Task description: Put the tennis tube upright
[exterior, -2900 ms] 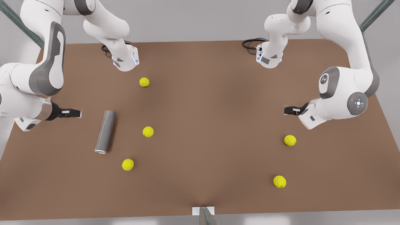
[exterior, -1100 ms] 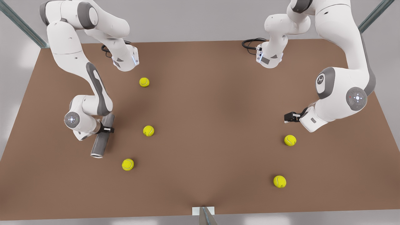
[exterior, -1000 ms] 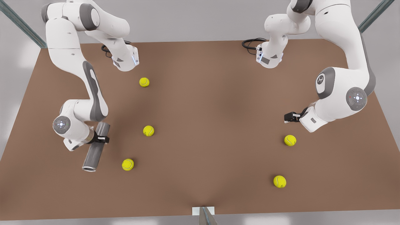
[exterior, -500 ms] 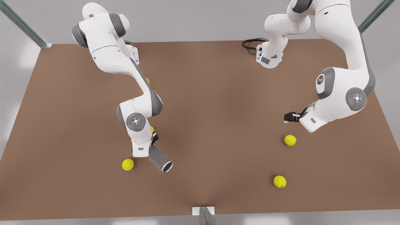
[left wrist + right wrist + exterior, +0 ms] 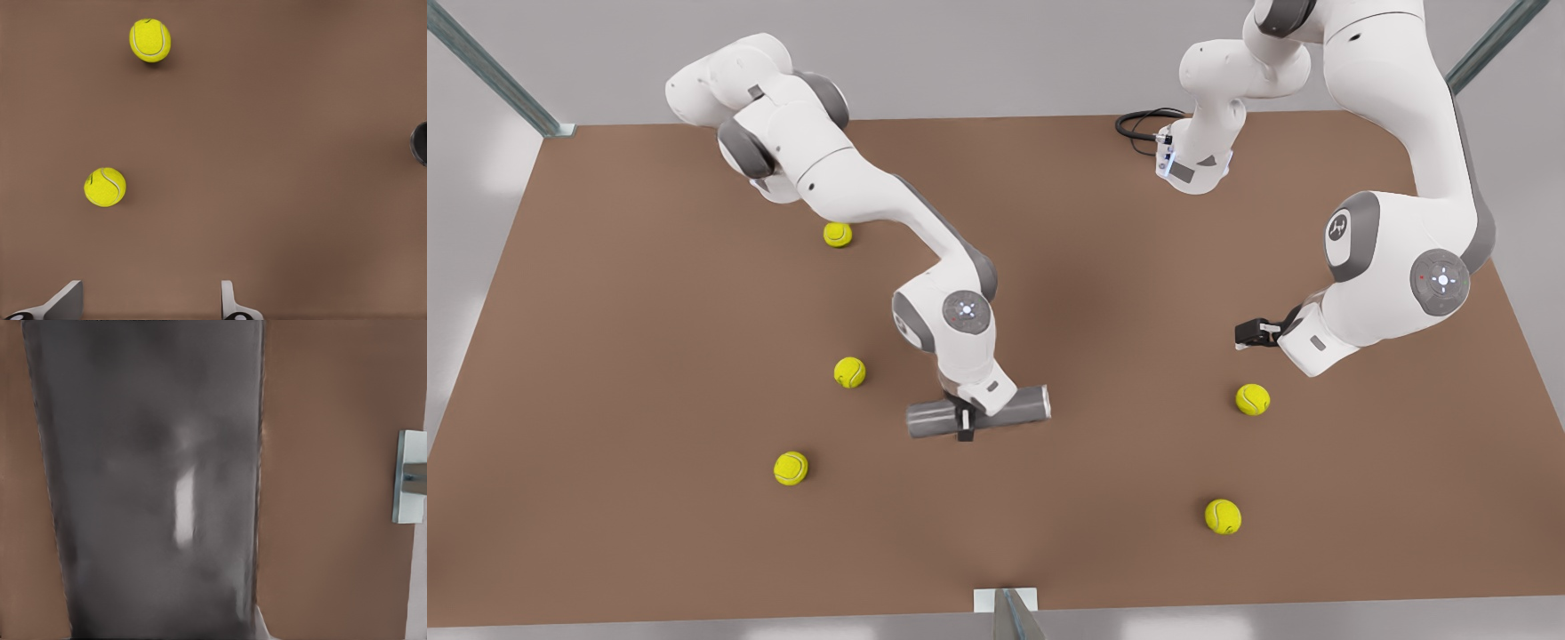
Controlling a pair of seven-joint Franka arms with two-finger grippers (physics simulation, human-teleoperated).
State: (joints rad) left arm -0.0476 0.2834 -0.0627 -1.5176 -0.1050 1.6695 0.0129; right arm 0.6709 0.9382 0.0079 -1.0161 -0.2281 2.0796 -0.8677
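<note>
The tennis tube (image 5: pixel 930 419), a slim grey cylinder, is held roughly level and crosswise near the table's middle in the front view. My right gripper (image 5: pixel 964 425) is shut on its mid-length, coming from the arm based at the front view's left. In the right wrist view the tube's grey wall (image 5: pixel 153 487) sits very close to the camera. My left gripper (image 5: pixel 1245 336) waits at the front view's right, well apart from the tube. Its fingers (image 5: pixel 67 301) stand open over bare table with nothing between them.
Several yellow-green tennis balls lie scattered on the brown table (image 5: pixel 1094 498), among them one (image 5: pixel 849 372) near the tube and two (image 5: pixel 149 40) (image 5: pixel 105 187) beyond my left gripper. A white bracket (image 5: pixel 1005 600) marks the front edge. A black cable (image 5: pixel 1143 124) lies at the back.
My right gripper closed on the tube at the front view's left, carried it to the table's middle and turned it from lengthwise to crosswise. The left arm has barely moved.
</note>
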